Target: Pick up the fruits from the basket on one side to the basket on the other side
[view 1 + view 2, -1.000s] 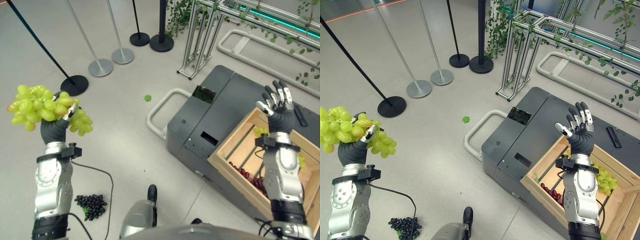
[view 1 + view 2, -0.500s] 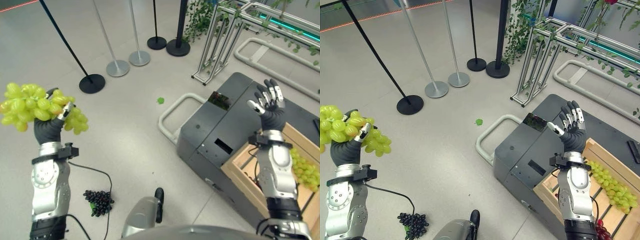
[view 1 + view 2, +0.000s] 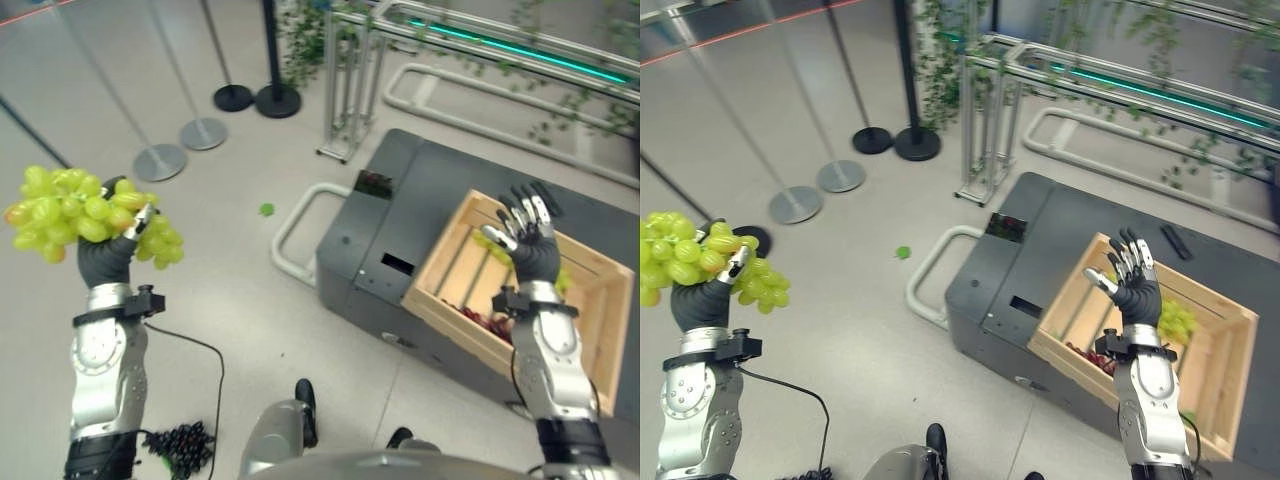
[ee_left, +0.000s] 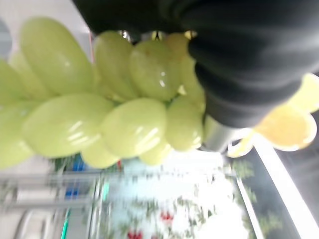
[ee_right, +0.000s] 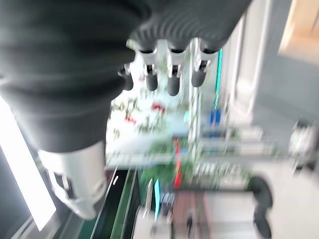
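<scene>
Lying on the grey floor point(image 3: 250, 300): a dark grape bunch point(image 3: 182, 445), a small green leaf point(image 3: 266, 209), round stanchion bases point(image 3: 160, 161). Sitting on the dark grey surface point(image 3: 1040, 250): a wooden crate point(image 3: 1200, 345) holding green and red grapes.

Pale grey tiled floor point(image 3: 230, 280) — barrier posts on round bases point(image 3: 160, 161) at the back, a metal frame point(image 3: 985, 130) draped with green vines point(image 3: 940, 50), a dark grey cabinet point(image 3: 400, 230) nearer.
</scene>
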`<state>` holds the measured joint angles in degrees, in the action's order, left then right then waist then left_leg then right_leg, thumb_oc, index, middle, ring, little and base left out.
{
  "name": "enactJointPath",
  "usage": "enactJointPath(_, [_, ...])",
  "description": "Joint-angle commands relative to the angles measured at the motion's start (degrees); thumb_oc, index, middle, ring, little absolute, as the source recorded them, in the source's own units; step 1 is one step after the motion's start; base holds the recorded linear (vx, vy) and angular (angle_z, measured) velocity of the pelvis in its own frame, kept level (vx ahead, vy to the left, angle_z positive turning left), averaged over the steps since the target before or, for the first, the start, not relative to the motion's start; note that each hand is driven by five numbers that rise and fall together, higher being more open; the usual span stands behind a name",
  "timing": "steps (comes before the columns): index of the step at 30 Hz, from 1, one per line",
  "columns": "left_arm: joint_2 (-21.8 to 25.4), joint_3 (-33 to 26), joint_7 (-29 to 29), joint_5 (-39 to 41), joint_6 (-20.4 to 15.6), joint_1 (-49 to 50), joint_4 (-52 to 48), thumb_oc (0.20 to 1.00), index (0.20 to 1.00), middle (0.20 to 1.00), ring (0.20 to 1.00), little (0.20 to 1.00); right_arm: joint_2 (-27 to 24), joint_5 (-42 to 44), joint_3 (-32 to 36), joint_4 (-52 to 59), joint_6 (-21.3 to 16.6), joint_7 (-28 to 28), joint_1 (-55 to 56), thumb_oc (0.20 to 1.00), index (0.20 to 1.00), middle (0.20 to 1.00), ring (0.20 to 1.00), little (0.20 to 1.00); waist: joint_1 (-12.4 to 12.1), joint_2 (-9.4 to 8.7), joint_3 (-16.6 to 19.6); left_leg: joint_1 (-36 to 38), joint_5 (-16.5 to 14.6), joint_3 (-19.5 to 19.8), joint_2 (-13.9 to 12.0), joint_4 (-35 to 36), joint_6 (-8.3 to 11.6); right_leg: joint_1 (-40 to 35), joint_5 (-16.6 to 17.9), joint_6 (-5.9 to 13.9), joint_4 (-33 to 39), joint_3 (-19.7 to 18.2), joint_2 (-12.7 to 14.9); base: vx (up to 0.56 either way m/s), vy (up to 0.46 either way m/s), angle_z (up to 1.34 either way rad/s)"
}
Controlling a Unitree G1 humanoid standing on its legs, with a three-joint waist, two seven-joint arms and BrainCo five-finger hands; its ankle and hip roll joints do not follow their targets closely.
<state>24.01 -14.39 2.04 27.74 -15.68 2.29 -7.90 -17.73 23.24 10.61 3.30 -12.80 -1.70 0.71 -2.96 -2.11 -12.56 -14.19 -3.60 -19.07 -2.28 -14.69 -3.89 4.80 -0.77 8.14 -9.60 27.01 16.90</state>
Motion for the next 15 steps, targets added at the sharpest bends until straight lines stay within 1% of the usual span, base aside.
enactJointPath(1, [2.54,1.01,-1.81,-1.79,-3.32,-3.99,-5.63,0.2,0.2,0.2,0.2,0.2,-0.89,1.37,1.62,4.2,-2.11,0.63,-2.21,1.0,1.0,1.0,1.0,1.0,-0.6,0.91,1.4,4.95,1.69,1.27,0.33,9.74,2.72,-2.92,-1.25,3.32,-7.14,-4.38,-0.86,-0.14,-0.007,-0.3])
enactJointPath(2, [2.54,1.03,-1.81,-1.8,-3.3,-3.97,-5.65,0.2,0.2,0.2,0.2,0.2,-0.88,1.38,1.64,4.19,-2.12,0.65,-2.17,1.0,1.0,1.0,1.0,1.0,-0.7,0.83,1.39,5.02,1.66,1.17,0.36,9.76,2.77,-2.81,-1.46,3.29,-7.4,-4.5,-0.77,-0.18,-0.049,-0.45])
enactJointPath(3, [1.95,1.78,-2.07,-1.77,-3.02,-3.53,-5.52,0.2,0.2,0.2,0.2,0.2,-1.04,1.4,1.34,4.29,-1.86,1.25,-1.64,1.0,1.0,1.0,1.0,1.0,-0.68,0.22,2.32,4.41,2.71,-0.23,0.14,10.52,2.12,-3.63,-5.86,3.08,-13.09,-8.19,-5.37,-0.17,-0.099,-0.55])
enactJointPath(4, [1.54,2.29,-1.95,-1.78,-2.98,-3.73,-5.07,0.2,0.2,0.2,0.2,0.2,-1.15,1.26,1.13,4.35,-1.91,1.27,-1.51,1.0,1.0,1.0,1.0,1.0,-0.74,-0.36,2.6,3.25,3.08,-0.85,-0.03,9.59,2.14,-4.84,-8.01,2.19,-11.22,-9.43,-7.19,-0.25,-0.181,-0.77])
enactJointPath(5, [1.51,2.67,-2.06,-1.5,-3.07,-4.0,-4.64,0.2,0.2,0.2,0.2,0.2,-1.49,1.49,0.98,4.52,-1.92,1.43,-1.5,1.0,1.0,1.0,1.0,1.0,-1.29,-0.55,2.57,2.14,3.64,-1.36,-0.84,8.23,2.64,-6.58,-11.07,0.42,-7.11,-9.98,-8.66,-0.23,-0.225,-0.79])
enactJointPath(6, [1.02,2.88,-2.33,-1.12,-3.05,-3.86,-4.46,0.2,0.2,0.2,0.2,0.2,-1.85,1.8,0.73,4.55,-2.06,1.6,-1.44,1.0,1.0,1.0,1.0,1.0,-1.37,-0.69,2.38,1.12,4.71,-2.21,-1.81,7.16,3.15,-7.28,-12.42,-1.03,-4.65,-10.48,-9.35,-0.16,-0.173,-0.87])
enactJointPath(7, [1.01,2.89,-2.35,-1.1,-3.07,-3.86,-4.44,0.2,0.2,0.2,0.2,0.2,-1.87,1.82,0.73,4.54,-2.07,1.61,-1.43,1.0,1.0,1.0,1.0,1.0,-1.5,-0.63,2.36,1.1,4.66,-2.31,-2.0,7.01,3.25,-7.36,-12.31,-1.15,-4.42,-10.6,-9.51,-0.14,-0.277,-0.8])
enactJointPath(8, [-0.4,3.1,-2.91,-0.39,-2.55,-2.81,-4.58,0.2,0.2,0.2,0.2,0.2,-2.59,2.17,0.8,4.76,-2.01,2.05,-0.41,1.0,1.0,1.0,1.0,1.0,-1.56,-0.9,2.11,0.64,4.46,-1.58,-3.02,5.02,4.88,-8.96,-14.04,-2.72,-2.22,-12.14,-10.64,-0.2,-0.303,-0.57])
enactJointPath(9, [-0.97,3.55,-2.88,0.22,-2.32,-2.98,-4.48,0.2,0.2,0.2,0.2,0.2,-3.03,2.24,1.02,5.26,-2.04,2.2,0.47,1.0,1.0,1.0,1.0,1.0,-1.27,-0.39,1.31,-0.6,6.72,-2.06,-4.2,4.1,5.16,-8.53,-13.51,-3.88,-1.89,-12.03,-11.68,-0.31,-0.394,-0.27])
enactJointPath(10, [-1.61,3.83,-3.59,0.42,-1.98,-2.94,-4.77,0.2,0.2,0.2,0.2,0.2,-3.94,2.5,2.25,5.8,-1.82,2.98,1.96,1.0,1.0,1.0,1.0,1.0,-0.65,0.36,0.76,-1.46,7.72,-1.51,-5.43,3.15,6.18,-8.55,-13.94,-4.47,-1.51,-11.75,-12.53,-0.33,-0.267,-0.07])
enactJointPath(12, [-2.34,4.62,-3.8,0.43,-1.77,-2.34,-4.38,0.2,0.2,0.2,0.2,0.2,-5.04,2.35,2.67,5.36,-1.59,3.14,2.56,1.0,1.0,1.0,1.0,1.0,0.57,1.76,0.25,-0.47,10.19,-0.77,-6.68,4.66,7.37,-9.17,-14.74,-5.31,-2.18,-11.51,-13.95,-0.21,-0.207,-0.04])
enactJointPath(13, [-2.65,5.13,-3.66,0.44,-1.67,-2.6,-3.88,0.2,0.2,0.2,0.2,0.2,-5.41,2.73,2.95,5.15,-1.88,3.04,2.7,1.0,1.0,1.0,1.0,1.0,0.98,2.34,-0.24,-0.3,11.93,-0.36,-7.3,5.33,8.21,-9.4,-15.2,-5.89,-2.94,-10.89,-14.7,-0.19,-0.216,-0.03])
enactJointPath(14, [-2.51,5.47,-4.17,0.72,-1.42,-2.41,-3.93,0.2,0.2,0.2,0.2,0.2,-5.59,3.34,3.35,5.32,-1.95,3.33,2.73,1.0,1.0,1.0,1.0,1.0,1.2,2.83,-0.41,-0.2,13.45,0.42,-8.09,6.2,8.96,-9.22,-15.65,-6.38,-3.68,-10.57,-15.54,-0.18,-0.219,0.1])
enactJointPath(15, [-2.46,5.86,-4.49,0.84,-1.24,-1.75,-3.99,0.2,0.2,0.2,0.2,0.2,-5.96,3.56,3.54,5.65,-2.15,3.33,2.61,1.0,1.0,1.0,1.0,1.0,1.25,3.26,-0.61,-0.15,14.29,1.4,-8.33,7.24,9.33,-9.21,-15.77,-6.76,-4.17,-10.2,-16.17,-0.16,-0.21,0.36])
